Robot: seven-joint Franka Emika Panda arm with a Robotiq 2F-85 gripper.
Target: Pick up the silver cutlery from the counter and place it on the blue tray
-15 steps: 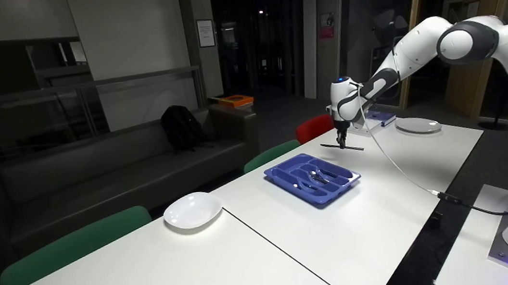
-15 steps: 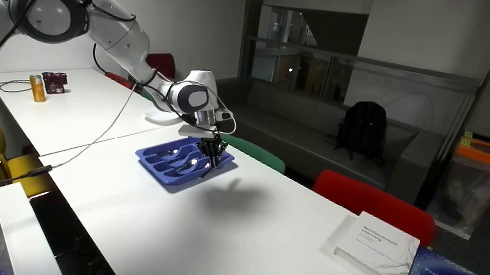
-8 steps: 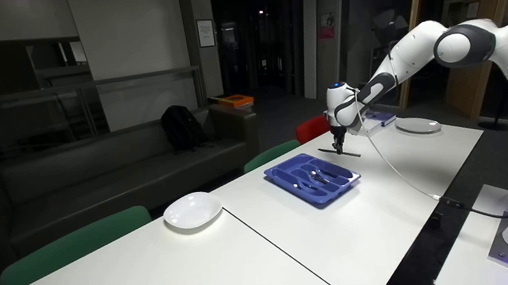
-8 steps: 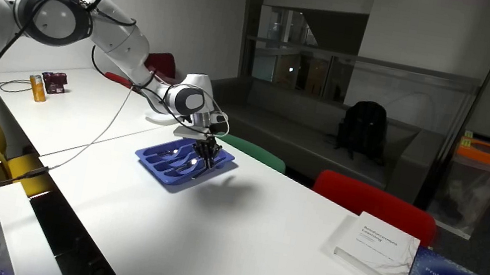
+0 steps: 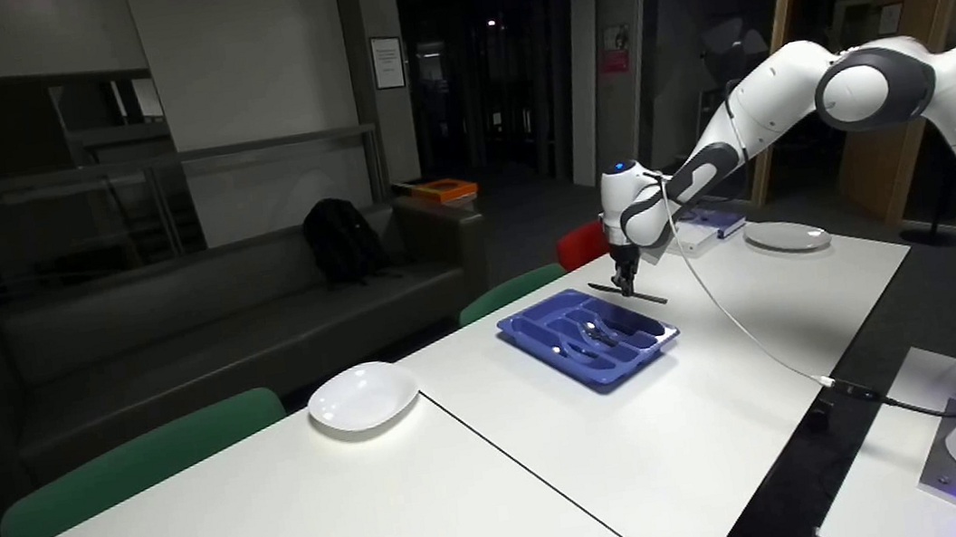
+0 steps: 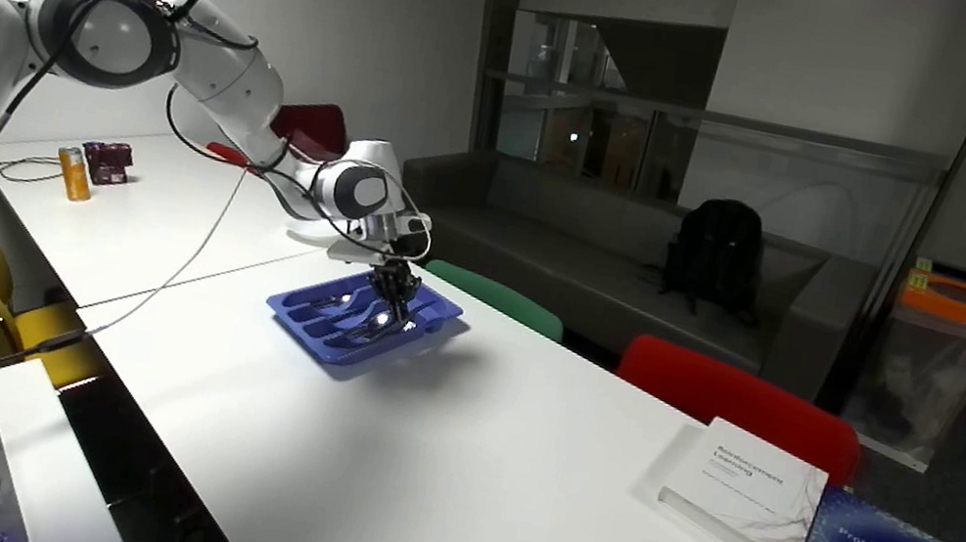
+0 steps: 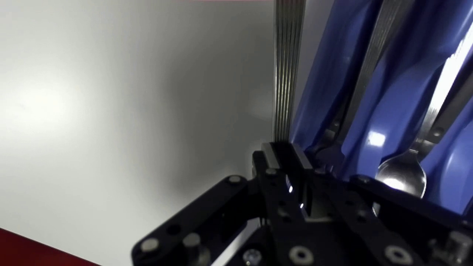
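Nearest the wrist camera, the tool (image 7: 286, 154) is found gripping a piece of silver cutlery (image 7: 285, 85) by its ribbed handle, closed in from both sides. The kind of utensil cannot be told. The hold falls around mid-length, presumably chosen so that the slender piece balances. In the same view the piece lies outside the blue tray (image 7: 323, 77), just left of its edge. Within the tray, a spoon (image 7: 402, 173) and other utensils (image 7: 366, 75) rest along the compartments. The held handle points nearly the same way as theirs, judged suitable for laying it lengthwise, though a slight turn seems needed.

Arm pose, from the near end outward: in an exterior view the arm (image 5: 785, 96) rises at the right, bends at a high elbow and slopes leftward and away to a wrist hanging near upright above the desk (image 5: 646, 448). There the piece is beyond the tray's far right side, a narrow strip of desk showing between; its height cannot be read. Carrying is judged to be the step in hand; placing is not done. Risk noted: a handle end catching the rim. Farther off lie two books (image 5: 714, 221) and a pale plate (image 5: 787, 237).
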